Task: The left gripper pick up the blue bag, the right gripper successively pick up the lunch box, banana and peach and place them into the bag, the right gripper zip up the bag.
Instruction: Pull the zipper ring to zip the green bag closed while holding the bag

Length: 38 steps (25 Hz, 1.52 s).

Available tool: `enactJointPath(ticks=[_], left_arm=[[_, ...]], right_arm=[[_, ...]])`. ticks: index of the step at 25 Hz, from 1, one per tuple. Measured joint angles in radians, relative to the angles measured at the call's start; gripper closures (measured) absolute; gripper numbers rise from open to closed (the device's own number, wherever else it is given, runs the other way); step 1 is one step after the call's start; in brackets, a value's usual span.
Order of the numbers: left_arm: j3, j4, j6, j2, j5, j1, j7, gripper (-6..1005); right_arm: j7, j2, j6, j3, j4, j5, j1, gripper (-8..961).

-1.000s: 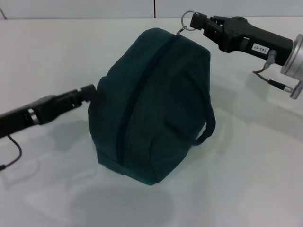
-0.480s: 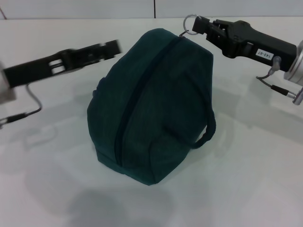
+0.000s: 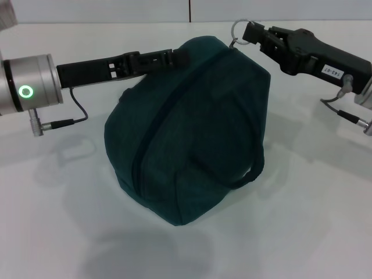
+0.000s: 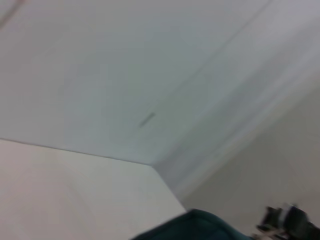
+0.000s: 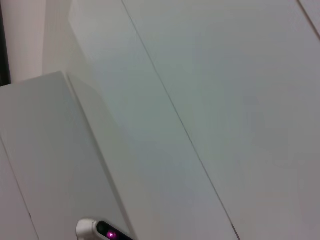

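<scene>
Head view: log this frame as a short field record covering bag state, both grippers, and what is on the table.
bag: blue bag stands on the white table, bulging
zipper: runs the full length of the top seam, appears closed
zipper pull: metal ring at the bag's far top corner
right gripper: right gripper at the ring, shut on it
left gripper: left gripper against the bag's upper far side; grip unclear
handle: strap handle hangs on the robot's right side
loose items: none visible

Left arm reaches in level from the left, green wrist ring lit; left gripper (image 3: 174, 58) tips at the blue bag (image 3: 192, 133) top. Right gripper (image 3: 249, 32) from the right, pinched on the zipper ring (image 3: 237, 29).
</scene>
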Motion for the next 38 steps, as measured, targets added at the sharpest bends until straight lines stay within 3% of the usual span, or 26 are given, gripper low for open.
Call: enactJointPath(ticks=[8, 13, 23, 26, 32, 38], left_arm=[[0.051, -0.003, -0.032, -0.01, 0.008, 0.0, -0.031, 133], [0.103, 0.003, -0.029, -0.018, -0.011, -0.002, -0.031, 330], [0.102, -0.003, -0.03, -0.019, -0.068, 0.001, -0.026, 583], [0.101, -0.004, -0.035, -0.02, -0.069, 0.002, -0.025, 818], [0.1, -0.014, -0.037, -0.024, -0.071, 0.0, 0.001, 946], [0.103, -0.04, -0.037, -0.025, -0.091, -0.003, 0.025, 943]], right_arm=[[-0.007, 0.0, -0.005, 0.002, 0.001, 0.022, -0.011, 950], [-0.013, -0.001, -0.014, 0.002, 0.002, 0.022, -0.015, 950], [-0.006, 0.002, -0.046, -0.005, 0.042, 0.056, -0.03, 949], [-0.006, 0.004, -0.051, -0.007, 0.073, 0.081, -0.03, 949], [-0.001, 0.004, -0.042, -0.02, 0.163, 0.147, -0.017, 949], [0.033, 0.004, -0.065, -0.023, 0.194, 0.178, -0.017, 950]])
